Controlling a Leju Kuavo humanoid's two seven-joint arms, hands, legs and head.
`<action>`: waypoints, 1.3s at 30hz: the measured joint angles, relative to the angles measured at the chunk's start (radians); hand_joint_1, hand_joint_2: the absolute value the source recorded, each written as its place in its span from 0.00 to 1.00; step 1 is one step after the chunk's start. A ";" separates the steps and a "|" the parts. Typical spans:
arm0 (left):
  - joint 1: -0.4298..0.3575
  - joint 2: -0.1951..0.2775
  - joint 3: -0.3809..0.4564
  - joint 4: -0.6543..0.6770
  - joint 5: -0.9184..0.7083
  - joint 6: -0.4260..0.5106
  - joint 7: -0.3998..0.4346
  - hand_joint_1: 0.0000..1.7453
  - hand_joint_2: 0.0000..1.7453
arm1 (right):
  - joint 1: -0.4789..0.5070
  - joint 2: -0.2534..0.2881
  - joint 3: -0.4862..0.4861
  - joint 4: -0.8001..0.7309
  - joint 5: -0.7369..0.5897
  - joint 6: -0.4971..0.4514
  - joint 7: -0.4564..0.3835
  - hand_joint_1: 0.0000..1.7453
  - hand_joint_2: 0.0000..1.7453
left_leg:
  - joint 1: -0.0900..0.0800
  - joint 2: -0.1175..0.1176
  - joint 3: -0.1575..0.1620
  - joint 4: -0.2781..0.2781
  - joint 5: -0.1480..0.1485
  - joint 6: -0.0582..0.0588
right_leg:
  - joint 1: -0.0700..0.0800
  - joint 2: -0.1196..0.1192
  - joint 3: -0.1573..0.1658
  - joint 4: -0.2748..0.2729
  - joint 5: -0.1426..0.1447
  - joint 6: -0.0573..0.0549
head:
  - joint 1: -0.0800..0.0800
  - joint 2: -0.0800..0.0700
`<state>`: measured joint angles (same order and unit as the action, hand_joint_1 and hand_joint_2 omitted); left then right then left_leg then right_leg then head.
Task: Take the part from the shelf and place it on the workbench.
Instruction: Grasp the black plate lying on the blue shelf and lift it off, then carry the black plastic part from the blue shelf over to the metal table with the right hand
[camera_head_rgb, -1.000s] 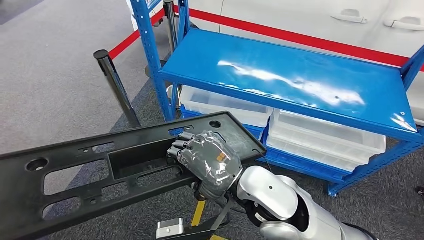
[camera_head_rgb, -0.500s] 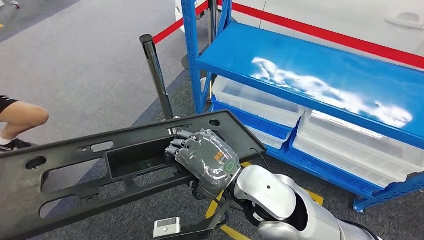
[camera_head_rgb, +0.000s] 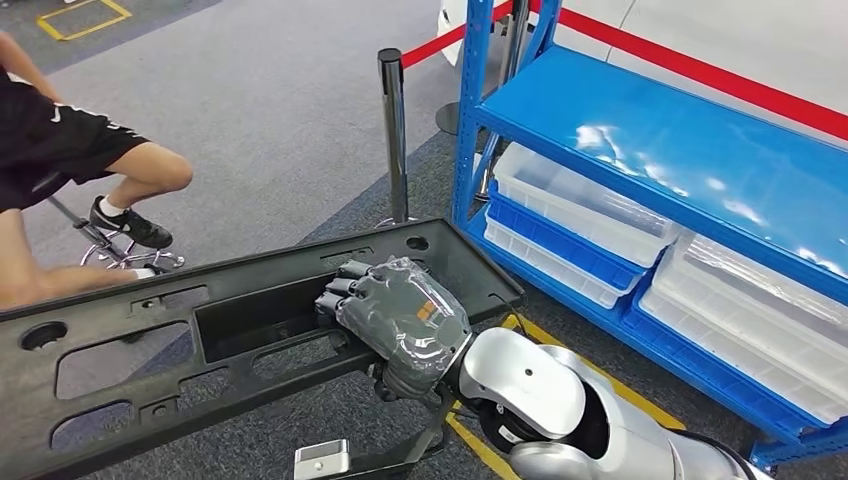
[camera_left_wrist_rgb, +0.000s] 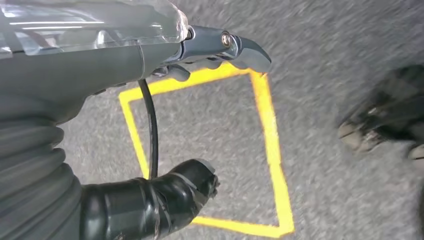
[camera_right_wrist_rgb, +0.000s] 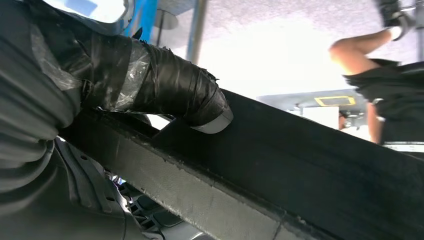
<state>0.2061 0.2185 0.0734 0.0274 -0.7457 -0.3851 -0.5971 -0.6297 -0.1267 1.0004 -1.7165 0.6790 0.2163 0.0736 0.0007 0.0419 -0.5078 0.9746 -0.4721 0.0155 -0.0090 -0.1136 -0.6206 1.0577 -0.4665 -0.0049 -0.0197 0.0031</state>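
Here right hand (camera_head_rgb: 400, 320) grips black part (camera_head_rgb: 200, 350) above grey carpet (camera_head_rgb: 250, 110); left hand (camera_left_wrist_rgb: 100, 60) seemingly open, holding nothing.

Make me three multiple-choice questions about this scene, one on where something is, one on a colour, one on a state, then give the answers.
1. Where is the long black part?
A. on the shelf
B. in the right hand
C. on the floor

2. What colour is the shelf?
A. blue
B. green
C. white

3. What is the left hand doing?
A. gripping the part
B. holding a bin
C. holding nothing

Answers: 1 B, its fingers grip the part's frame. 2 A, frame and top board are blue. 3 C, only carpet and yellow tape lie beyond it.
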 joint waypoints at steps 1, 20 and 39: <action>-0.001 0.001 0.002 0.000 -0.003 -0.001 0.000 0.00 1.00 | -0.001 0.000 0.001 0.000 -0.001 0.000 0.002 1.00 1.00 | 0.002 -0.009 -0.011 -0.004 0.014 0.009 | -0.002 0.035 -0.010 0.032 -0.040 0.003 | 0.001 0.000; -0.017 -0.001 0.021 0.000 -0.028 -0.010 0.003 0.00 1.00 | -0.019 0.010 0.010 -0.001 -0.006 0.003 0.013 1.00 1.00 | 0.020 -0.052 -0.244 0.315 -0.057 -0.053 | 0.006 0.072 0.054 -0.034 -0.011 -0.042 | -0.006 0.000; -0.027 0.002 0.034 -0.003 -0.050 -0.013 0.006 0.00 1.00 | -0.026 0.007 0.022 0.000 -0.008 0.006 0.016 1.00 1.00 | -0.018 -0.104 -0.105 0.018 0.069 0.030 | 0.020 0.140 0.026 0.139 -0.050 -0.030 | -0.003 0.000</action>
<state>0.1786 0.2205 0.1076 0.0248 -0.7955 -0.3979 -0.5908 -0.6558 -0.1197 1.0222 -1.7166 0.6706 0.2227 0.0896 -0.0175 -0.0622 -0.6127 0.9929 -0.4029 0.0452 0.0111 0.0265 -0.5948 1.1962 -0.5166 -0.0345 -0.0229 0.0031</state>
